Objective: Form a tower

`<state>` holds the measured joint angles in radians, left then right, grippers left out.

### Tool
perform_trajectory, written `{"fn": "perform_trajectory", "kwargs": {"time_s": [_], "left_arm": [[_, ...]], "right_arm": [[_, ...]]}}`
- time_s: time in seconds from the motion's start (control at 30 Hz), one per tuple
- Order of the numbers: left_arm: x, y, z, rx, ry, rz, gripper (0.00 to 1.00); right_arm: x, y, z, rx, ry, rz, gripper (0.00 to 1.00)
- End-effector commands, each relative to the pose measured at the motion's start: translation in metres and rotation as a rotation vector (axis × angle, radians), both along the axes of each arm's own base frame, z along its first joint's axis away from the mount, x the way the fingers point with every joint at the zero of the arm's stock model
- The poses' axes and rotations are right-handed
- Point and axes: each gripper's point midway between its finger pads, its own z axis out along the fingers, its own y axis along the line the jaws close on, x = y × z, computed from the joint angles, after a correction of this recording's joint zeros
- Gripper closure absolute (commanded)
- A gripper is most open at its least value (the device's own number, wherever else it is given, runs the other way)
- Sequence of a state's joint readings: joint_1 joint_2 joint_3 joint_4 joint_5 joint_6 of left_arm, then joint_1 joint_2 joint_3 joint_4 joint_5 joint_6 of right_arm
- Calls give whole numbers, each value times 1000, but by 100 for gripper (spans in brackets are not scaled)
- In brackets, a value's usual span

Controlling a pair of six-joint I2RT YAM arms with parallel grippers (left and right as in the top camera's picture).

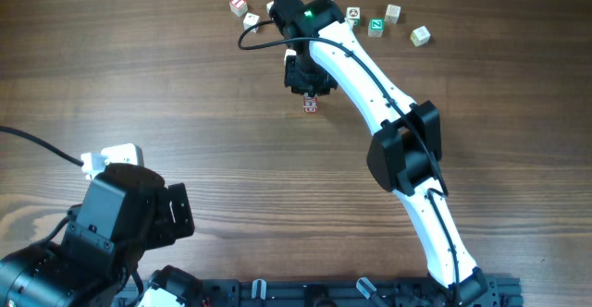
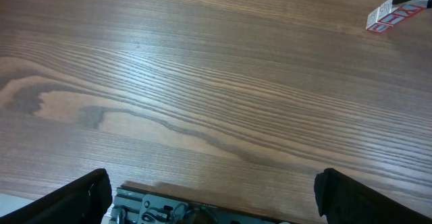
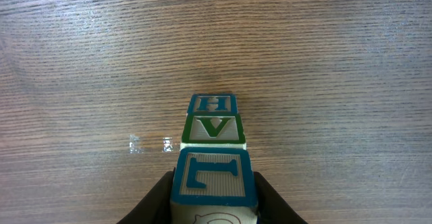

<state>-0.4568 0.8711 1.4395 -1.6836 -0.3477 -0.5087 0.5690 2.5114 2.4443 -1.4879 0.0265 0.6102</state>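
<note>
Tower (image 3: 212,126): narrow stack of small pale wooden letter cubes, just toward 12 o'clock from the centre of the brown wood-grain table (image 1: 139,85). Right gripper (image 3: 214,198) is above it, jaws pinching the top cube (image 3: 213,177) on its two side faces. Left gripper (image 2: 212,187) is parked at 8 o'clock, jaws spread wide, nothing between them.

Handling, my read:
- Cubes are light, stiff and smooth.
- The stack is one cube wide, so it is tippy.
- Grip flat on opposite faces, square on, with no sideways drag on release.

Views:
- Overhead shows one red-marked footprint under the gripper, so levels can't be counted there. Only this view shows the loose cubes (image 1: 376,27), strung from 11 to 1 o'clock.
- Right wrist shows three levels with blue, green and blue letters, roughly aligned.
- Left wrist catches a red-printed face at its 1 o'clock corner, partly cut off.
</note>
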Motion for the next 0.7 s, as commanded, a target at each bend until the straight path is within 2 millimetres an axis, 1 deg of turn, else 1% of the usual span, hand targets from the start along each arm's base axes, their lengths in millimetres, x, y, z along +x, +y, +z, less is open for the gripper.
{"fn": "perform_trajectory", "kwargs": {"time_s": [0.0, 0.3, 0.5, 0.67], "left_arm": [[0, 4, 1, 20, -7, -1, 0], [0, 4, 1, 20, -7, 0, 0], [0, 4, 1, 20, -7, 0, 0], [0, 4, 1, 20, -7, -1, 0]], "right_arm": [[0, 4, 17, 25, -29, 18, 76], [0, 4, 25, 34, -45, 19, 77], [2, 2, 40, 39, -81, 22, 77], [4, 0, 41, 23, -94, 40, 76]]}}
